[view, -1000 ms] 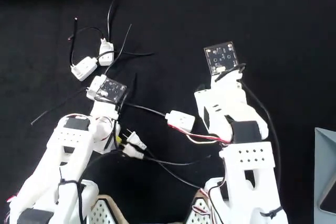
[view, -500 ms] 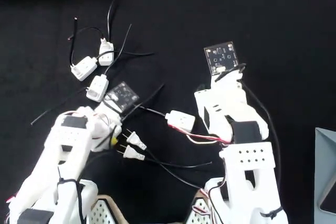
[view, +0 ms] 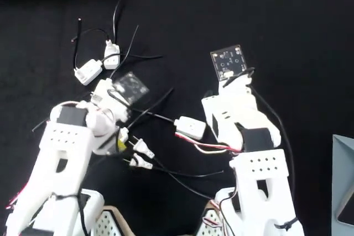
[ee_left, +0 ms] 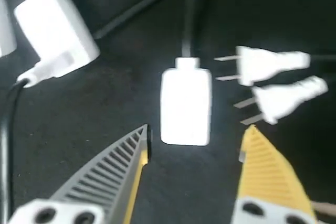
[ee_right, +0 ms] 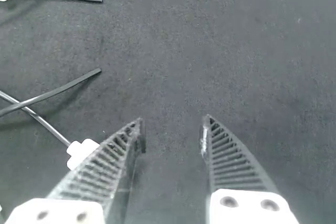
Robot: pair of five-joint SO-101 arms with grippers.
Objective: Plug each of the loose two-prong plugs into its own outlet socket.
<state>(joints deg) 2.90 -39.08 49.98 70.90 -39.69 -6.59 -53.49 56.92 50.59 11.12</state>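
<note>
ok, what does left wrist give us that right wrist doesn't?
Left wrist: a white outlet socket just ahead of the open left end effector, a loose two-prong plug and a second plug beside it, another white socket block farther off. Right wrist: the open right end effector over bare black cloth, with a loose black cable end. Both: that cloth and black cables.

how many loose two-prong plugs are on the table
2. The first plug and the second plug lie side by side on the table close to the left arm; others may hide beneath the arms.
</note>
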